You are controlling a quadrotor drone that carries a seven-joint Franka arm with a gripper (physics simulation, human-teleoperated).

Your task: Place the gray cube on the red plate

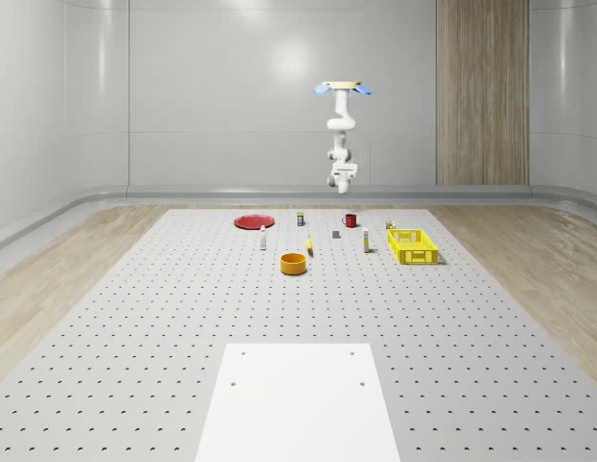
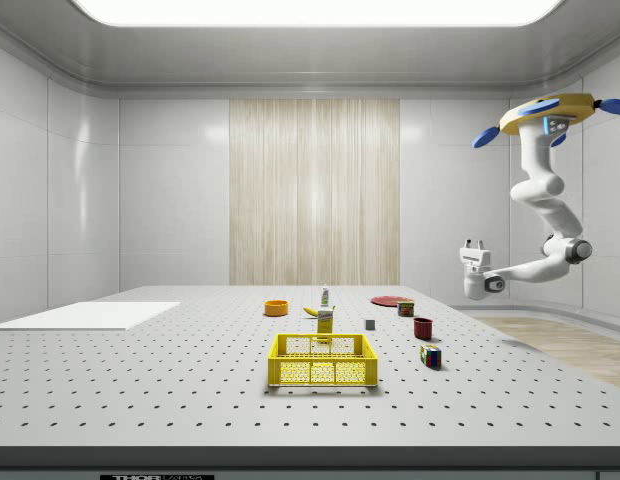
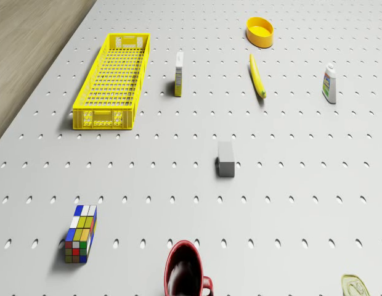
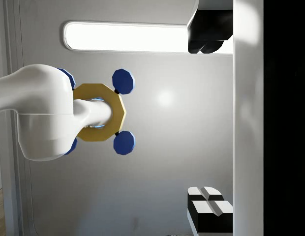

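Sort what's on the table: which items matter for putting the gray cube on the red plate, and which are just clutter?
Job: gray cube, red plate, gripper raised in the air.

Clutter: yellow basket, orange bowl, banana, Rubik's cube, red mug, white bottle, small carton.

- The grey perforated table carries a small gray cube, a yellow plastic crate and a flat red plate.
- All lie below the gripper.

bright, even light from a ceiling panel; soft glare on walls.
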